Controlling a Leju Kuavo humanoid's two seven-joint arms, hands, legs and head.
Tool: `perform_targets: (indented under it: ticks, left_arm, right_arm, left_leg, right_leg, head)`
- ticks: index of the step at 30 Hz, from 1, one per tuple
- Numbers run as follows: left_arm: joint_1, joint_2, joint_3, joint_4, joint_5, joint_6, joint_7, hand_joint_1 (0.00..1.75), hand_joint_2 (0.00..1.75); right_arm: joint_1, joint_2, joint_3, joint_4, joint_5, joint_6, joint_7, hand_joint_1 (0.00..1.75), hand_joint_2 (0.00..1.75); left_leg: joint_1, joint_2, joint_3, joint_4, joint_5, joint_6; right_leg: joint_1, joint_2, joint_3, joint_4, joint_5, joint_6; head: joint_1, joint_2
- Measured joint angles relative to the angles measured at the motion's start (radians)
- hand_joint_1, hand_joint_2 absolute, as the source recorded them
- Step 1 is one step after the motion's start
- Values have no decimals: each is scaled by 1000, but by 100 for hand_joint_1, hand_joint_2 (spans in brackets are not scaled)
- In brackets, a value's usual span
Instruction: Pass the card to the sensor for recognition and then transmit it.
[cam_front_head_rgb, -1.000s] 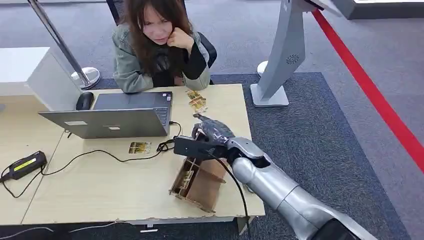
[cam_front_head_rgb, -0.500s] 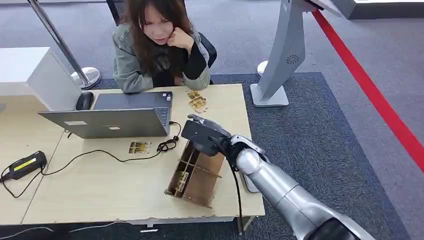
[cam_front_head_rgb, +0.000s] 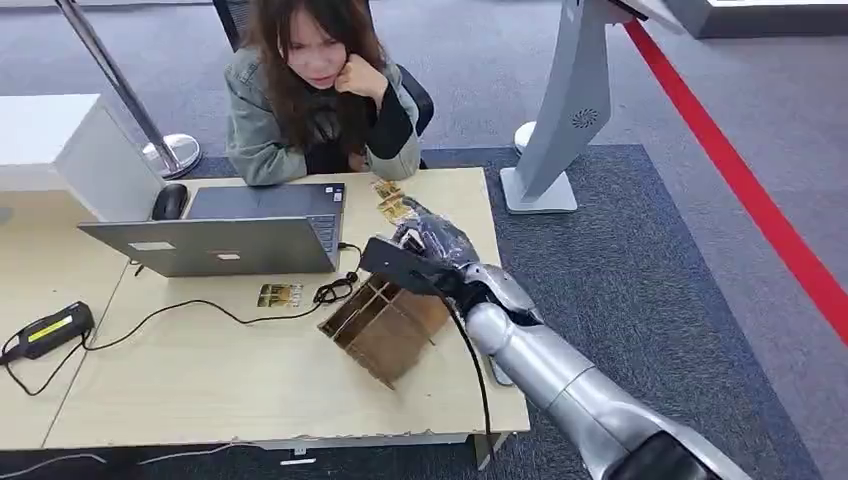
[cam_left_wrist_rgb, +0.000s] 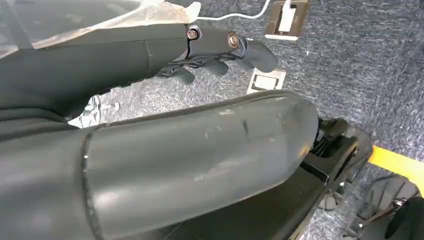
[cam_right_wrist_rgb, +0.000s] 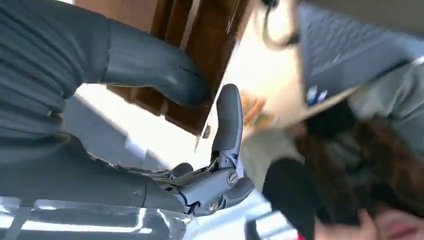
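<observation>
The robot's right hand (cam_front_head_rgb: 432, 245) hovers over the right part of the table (cam_front_head_rgb: 200, 390), directly above a wooden divider box (cam_front_head_rgb: 380, 325) that stands tipped up on 1 edge, its open compartments turned toward the laptop (cam_front_head_rgb: 240, 235). In the right wrist view the hand (cam_right_wrist_rgb: 210, 170) has its thumb and 1 finger stretched out and apart beside the box's brown wall (cam_right_wrist_rgb: 165, 20), with the other fingers curled under; whether a card is pinched there cannot be told. 1 card (cam_front_head_rgb: 279, 295) lies flat on the table just near of the laptop, close to a coiled black cable (cam_front_head_rgb: 335, 290), and a small heap of cards (cam_front_head_rgb: 393, 203) sits at the far edge in front of a seated person (cam_front_head_rgb: 310, 90). The left hand (cam_left_wrist_rgb: 215, 50) hangs over the carpet, fingers loosely curled on nothing.

The tilted box looks like the main hazard: a further nudge from the hand or wrist could roll it over, spill what it holds or push it toward the near right edge. The wrist's own cable hangs close to the box and could snag it. A card taken by a thin edge could also slip on the way to the sensor.
</observation>
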Motion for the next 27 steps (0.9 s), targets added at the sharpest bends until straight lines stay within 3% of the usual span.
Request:
perform_targets:
  ticks: [5,8,22,27]
  left_arm:
    - [0,0,2,0,-6,6,0,0,0]
    - [-1,-1,3,0,-13,6,0,0,0]
    - [-2,-2,4,0,-28,8,0,0,0]
    - [-3,-2,5,0,-34,8,0,0,0]
  right_arm:
    - [9,11,29,-36,391,-31,94,175,175]
    - [19,17,41,-63,512,-20,112,175,175]
    - [68,24,44,-164,668,44,112,175,175]
    - [79,26,39,-186,635,89,82,175,175]
  left_leg:
    - [0,0,0,0,0,0]
    - [0,0,0,0,0,0]
    - [0,1,0,0,0,0]
    - [0,1,0,0,0,0]
  right_leg:
    - [0,0,0,0,0,0]
    - [0,0,0,0,0,0]
    - [0,0,0,0,0,0]
    - [0,0,0,0,0,0]
  head:
    - [0,0]
    - [0,0]
    - [0,0]
    - [0,0]
